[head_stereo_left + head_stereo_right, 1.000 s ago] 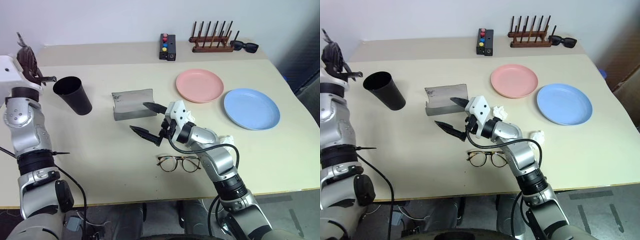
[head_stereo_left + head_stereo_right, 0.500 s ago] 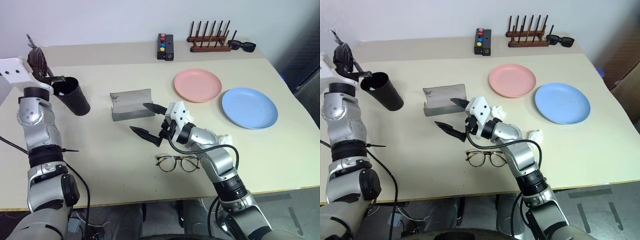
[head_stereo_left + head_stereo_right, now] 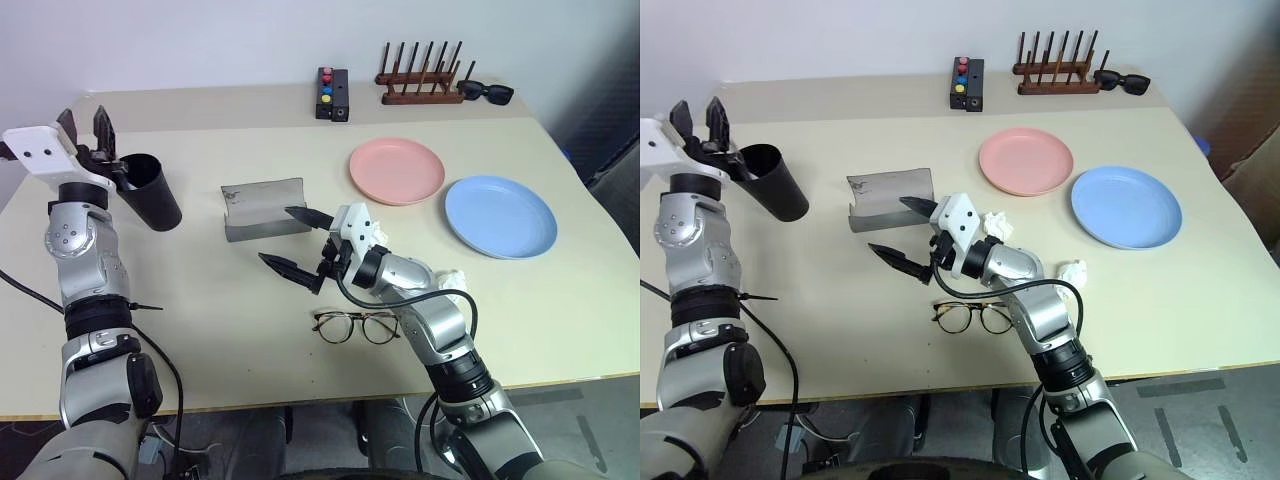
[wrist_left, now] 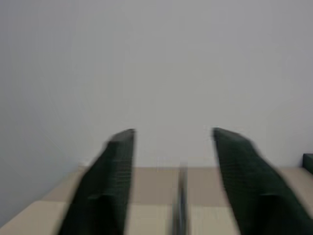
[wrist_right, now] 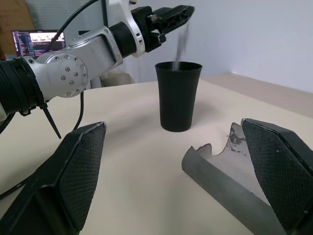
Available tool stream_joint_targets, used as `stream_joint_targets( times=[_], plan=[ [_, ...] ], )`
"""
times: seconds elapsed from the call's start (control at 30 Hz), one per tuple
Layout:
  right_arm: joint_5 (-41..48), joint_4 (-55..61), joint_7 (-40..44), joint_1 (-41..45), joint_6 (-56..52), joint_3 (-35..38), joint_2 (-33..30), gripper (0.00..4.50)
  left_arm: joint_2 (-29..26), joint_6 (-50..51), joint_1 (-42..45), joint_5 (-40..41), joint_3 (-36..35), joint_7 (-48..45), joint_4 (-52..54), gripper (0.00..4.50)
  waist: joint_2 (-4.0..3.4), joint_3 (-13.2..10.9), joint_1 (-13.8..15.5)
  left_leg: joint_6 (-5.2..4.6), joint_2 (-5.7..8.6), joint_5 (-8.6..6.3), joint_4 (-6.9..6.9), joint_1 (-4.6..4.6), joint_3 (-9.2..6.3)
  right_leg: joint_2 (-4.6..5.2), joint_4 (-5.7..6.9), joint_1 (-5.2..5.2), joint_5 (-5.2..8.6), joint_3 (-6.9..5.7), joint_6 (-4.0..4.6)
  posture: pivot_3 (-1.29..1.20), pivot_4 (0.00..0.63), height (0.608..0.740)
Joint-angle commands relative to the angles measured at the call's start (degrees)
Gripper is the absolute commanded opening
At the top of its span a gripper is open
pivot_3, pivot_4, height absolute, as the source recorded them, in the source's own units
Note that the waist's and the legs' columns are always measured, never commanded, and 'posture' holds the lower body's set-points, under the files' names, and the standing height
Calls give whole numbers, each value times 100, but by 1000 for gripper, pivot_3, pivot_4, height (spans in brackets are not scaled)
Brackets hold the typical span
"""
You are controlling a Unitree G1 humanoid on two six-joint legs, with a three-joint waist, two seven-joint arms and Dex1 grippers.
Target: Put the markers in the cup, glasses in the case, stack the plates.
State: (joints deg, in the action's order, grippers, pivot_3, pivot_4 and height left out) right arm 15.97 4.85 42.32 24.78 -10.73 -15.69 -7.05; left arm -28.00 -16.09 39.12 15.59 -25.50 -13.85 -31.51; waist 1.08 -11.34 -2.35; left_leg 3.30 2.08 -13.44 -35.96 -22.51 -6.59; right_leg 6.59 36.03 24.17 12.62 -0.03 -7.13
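My left gripper (image 3: pixel 86 128) stands open just above the rim of the black cup (image 3: pixel 150 195), which stands upright on the table at the left. A thin blurred marker (image 5: pixel 183 41) runs down from between the gripper's fingers to the cup's mouth; it also shows as a marker streak (image 4: pixel 181 196) between the fingers (image 4: pixel 110 186). My right gripper (image 3: pixel 280 235) is open and empty, hovering in front of the open grey case (image 3: pixel 263 208). The wire-framed glasses (image 3: pixel 357 326) lie on the table below that arm. The pink plate (image 3: pixel 398 170) and the blue plate (image 3: pixel 500 216) lie side by side at the right.
At the table's back stand a wooden peg rack (image 3: pixel 420 85), black sunglasses (image 3: pixel 488 93) and a black box with coloured buttons (image 3: pixel 333 93). Crumpled white paper (image 3: pixel 455 275) lies by my right forearm. The table's left edge is close behind the cup.
My left gripper has gone from shut to open over the cup, and the marker has left its fingers. The right arm has kept still. The head camera shifted a little.
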Motion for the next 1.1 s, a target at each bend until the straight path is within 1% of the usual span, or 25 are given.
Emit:
stream_joint_targets(
  times=[0.03, 0.43, 0.6, 0.67, 0.73, 0.77, 0.83, 0.87, 0.97, 1.07, 1.1],
  plan=[
    [57, 177, 5, 63, 84, -2, 74, 4500, -10, -52, 55, 84, -9, 37, 198, 3675, 0, 0, 1, 0, 0, 0, 0, 0, 0, 0, 0, 0, 0, 0, 0, 0, 150, 739],
    [79, 135, 67, 107, 71, 13, 57, 4500, 49, 48, 46, 241, -29, 43, 427, 3675, 0, 0, 0, 0, 0, 0, 0, 0, 0, 0, 0, 0, 0, 0, 0, 0, 150, 739],
    [47, 157, 68, 149, 88, 68, -1, 4500, -77, 279, 123, 449, -14, -175, 798, 3675, 0, 0, 0, 0, 0, 0, 0, 0, 0, 0, 0, 0, 0, 0, 0, 0, 150, 739],
    [6, 229, 89, 163, 93, 114, -119, 4500, -236, 616, 200, 601, 81, -497, 1023, 3675, 0, 0, -1, 0, 0, 0, 0, 0, 0, 0, 0, 0, 0, 0, 0, 0, 150, 739],
    [-11, 328, 115, 186, 44, 207, -313, 4500, -441, 1251, 226, 968, 287, -1162, 1411, 3675, 0, 0, -6, 0, 0, 0, 0, -1, 0, 0, 0, 0, 0, 0, 0, 0, 150, 739],
    [3, 362, 133, 208, 16, 266, -414, 4500, -592, 1734, 145, 1197, 493, -1623, 1694, 3675, 1, -1, -4, 0, 0, 0, 0, -1, 0, 0, 0, 0, 0, 0, 0, 0, 150, 739],
    [57, 432, 173, 238, -35, 359, -619, 4500, -862, 2342, -59, 1375, 872, -2344, 2126, 3675, 2, -1, 3, 0, 1, 0, -3, -6, -1, 0, -1, 0, 0, 0, 0, 0, 150, 739],
    [86, 477, 209, 241, -69, 403, -723, 4500, -968, 2497, -133, 1348, 1019, -2555, 2241, 3675, 2, -1, -1, 0, 2, 0, -3, -6, 0, 2, -3, -2, 0, 0, 0, 0, 150, 739],
    [192, 734, 480, 144, -289, 577, -1250, 4500, -1242, 3085, -270, 1084, 1656, -3073, 2415, 4461, -1, -1, -6, 0, 1, 0, 0, 1, 1, 2, -3, -4, 1, 1, 1, 0, 150, 739],
    [269, 992, 707, -41, -499, 666, -1758, 4500, -1493, 3312, -447, 640, 2366, -3630, 2506, 4461, -1, -2, -10, -1, 0, 0, 1, 0, 1, 1, -2, -5, 2, 1, 1, 0, 150, 739],
    [289, 1053, 742, -84, -548, 683, -1859, 4500, -1539, 3357, -478, 547, 2502, -3755, 2513, 4461, -1, -2, -19, -1, 0, 0, 2, 0, 1, 0, -3, -4, 3, 1, 2, 0, 150, 739]
  ],
)
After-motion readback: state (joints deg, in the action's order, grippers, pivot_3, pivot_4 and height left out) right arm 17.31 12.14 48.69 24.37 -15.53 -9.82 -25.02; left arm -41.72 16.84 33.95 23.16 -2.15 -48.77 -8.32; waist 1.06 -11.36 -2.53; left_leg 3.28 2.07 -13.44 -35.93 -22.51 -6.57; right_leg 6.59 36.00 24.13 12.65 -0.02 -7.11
